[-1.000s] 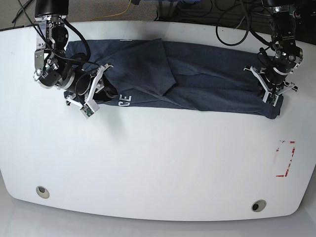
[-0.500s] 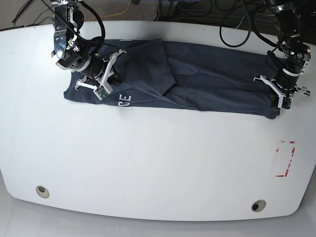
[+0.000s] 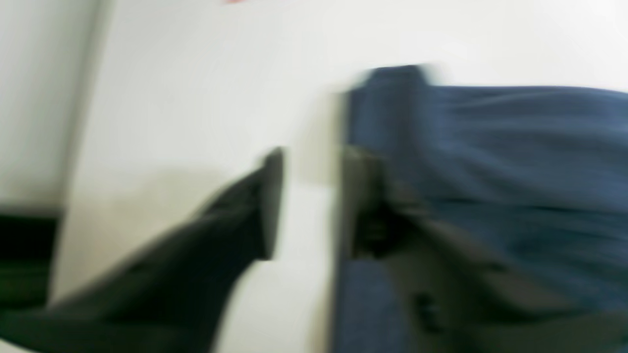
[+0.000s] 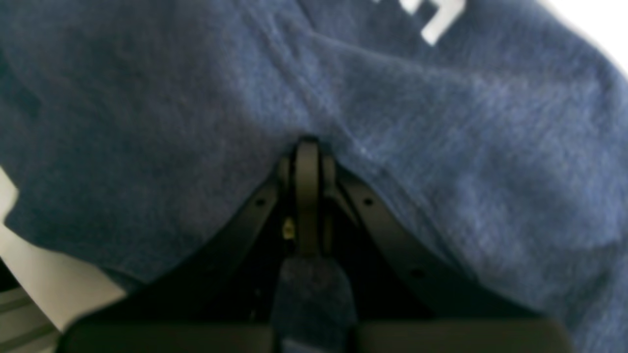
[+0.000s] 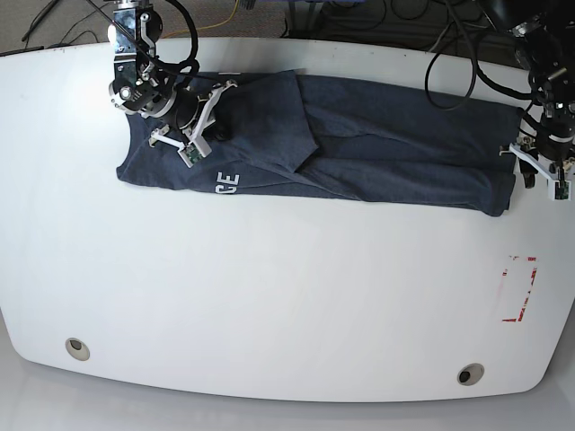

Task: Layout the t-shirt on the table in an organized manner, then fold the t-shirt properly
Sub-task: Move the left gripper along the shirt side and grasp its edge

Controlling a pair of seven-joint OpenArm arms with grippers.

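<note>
The dark navy t-shirt lies as a long folded band across the far half of the white table, with the white letters "CE" showing at its front left. My right gripper hovers above the shirt's left end. In the right wrist view its jaws are shut, above the t-shirt cloth. My left gripper sits at the shirt's right end. The blurred left wrist view shows this gripper open, one finger over bare table and the other at the t-shirt edge.
A red tape rectangle marks the table at the front right. Two round grommet holes sit near the front edge. Cables lie on the floor beyond the table's far edge.
The right gripper closed and moved toward the far edge over the shirt's left end. The left gripper slid right, off the shirt's right end, and opened.
</note>
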